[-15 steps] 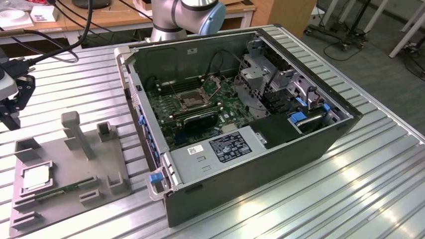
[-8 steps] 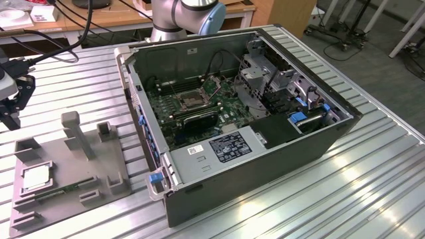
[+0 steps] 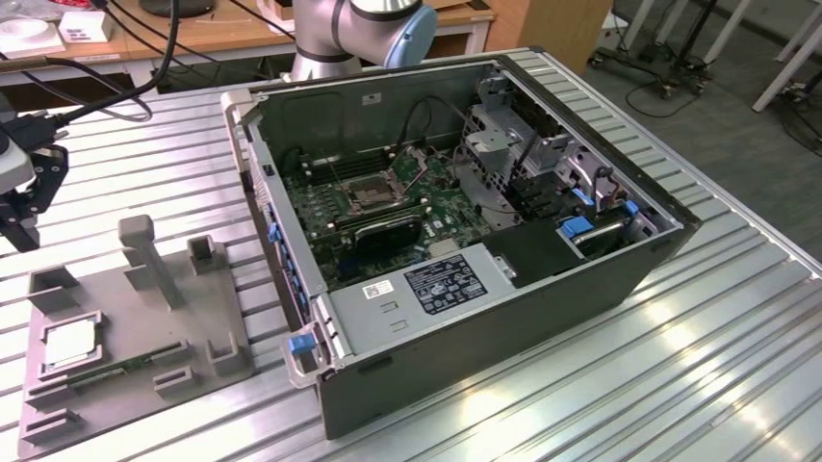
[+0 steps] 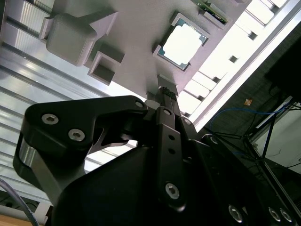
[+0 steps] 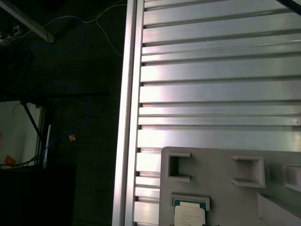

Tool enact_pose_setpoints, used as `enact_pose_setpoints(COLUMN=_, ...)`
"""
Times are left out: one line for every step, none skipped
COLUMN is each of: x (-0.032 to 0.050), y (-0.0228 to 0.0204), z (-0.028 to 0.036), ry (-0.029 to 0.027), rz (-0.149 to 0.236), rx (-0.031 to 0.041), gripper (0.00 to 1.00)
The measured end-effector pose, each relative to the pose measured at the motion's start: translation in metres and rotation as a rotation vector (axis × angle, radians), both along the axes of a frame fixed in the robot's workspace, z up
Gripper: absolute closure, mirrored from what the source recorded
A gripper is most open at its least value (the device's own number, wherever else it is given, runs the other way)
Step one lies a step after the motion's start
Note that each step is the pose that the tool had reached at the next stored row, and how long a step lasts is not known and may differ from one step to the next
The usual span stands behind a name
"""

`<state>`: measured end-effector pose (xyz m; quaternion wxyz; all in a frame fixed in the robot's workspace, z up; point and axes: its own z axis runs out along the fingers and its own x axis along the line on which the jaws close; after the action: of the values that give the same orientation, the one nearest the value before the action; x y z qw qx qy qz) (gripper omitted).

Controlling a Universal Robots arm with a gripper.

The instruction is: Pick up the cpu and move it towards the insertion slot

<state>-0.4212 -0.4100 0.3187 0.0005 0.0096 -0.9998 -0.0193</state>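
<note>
Black claw (image 4: 167, 92) hovers near the grey tray (image 4: 136, 28), cpu (image 4: 183, 42) not yet taken
Seated flat in a tray pocket at 8 o'clock in the exterior view, the cpu lies apart from the claw at 9 o'clock; it is clenched shut, holding nothing. Inside the case (image 3: 514, 346) sits the insertion slot (image 3: 372, 197), toward 2 o'clock of the cpu. Likely light, stiff, slick-topped, delicate underneath: grip two opposite edges gently

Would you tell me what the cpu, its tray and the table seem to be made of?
The cpu: metal top, silvery, reflecting light. The tray: probably matte grey plastic, no glare. The table: likely aluminium, ribbed slats with bright streaks.
</note>
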Motion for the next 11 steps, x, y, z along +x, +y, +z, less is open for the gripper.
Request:
enact_pose_setpoints(x=0.0000, y=0.0000, z=0.0000, ry=0.0000, rz=0.000, rx=0.0000, gripper=0.90)
enact_pose_setpoints(x=0.0000, y=0.0000, z=0.0000, ry=0.0000, rz=0.000, rx=-0.0001, gripper=0.90)
enact_pose_setpoints(x=0.0000, y=0.0000, z=0.0000, ry=0.0000, rz=0.000, rx=0.0000, gripper=0.90)
enact_pose_setpoints(x=0.0000, y=0.0000, z=0.0000, ry=0.0000, rz=0.000, rx=0.0000, gripper=0.90)
enact_pose_setpoints(x=0.0000, y=0.0000, z=0.0000, ry=-0.0001, rz=0.000, rx=0.0000, gripper=0.90)
enact_pose_setpoints(x=0.0000, y=0.0000, z=-0.0001, ry=0.0000, rz=0.000, rx=0.0000, gripper=0.90)
enact_pose_setpoints(x=0.0000, y=0.0000, z=-0.0001, ry=-0.0001, rz=0.000, rx=0.0000, gripper=0.90)
enact_pose_setpoints(x=0.0000, y=0.0000, z=-0.0001, ry=0.0000, rz=0.000, rx=0.0000, gripper=0.90)
enact_pose_setpoints(x=0.0000, y=0.0000, z=-0.0001, ry=0.0000, rz=0.000, rx=0.0000, gripper=0.90)
enact_pose_setpoints(x=0.0000, y=0.0000, z=-0.0001, ry=0.0000, rz=0.000, rx=0.0000, gripper=0.90)
enact_pose_setpoints(x=0.0000, y=0.0000, z=-0.0001, ry=0.0000, rz=0.000, rx=0.0000, gripper=0.90)
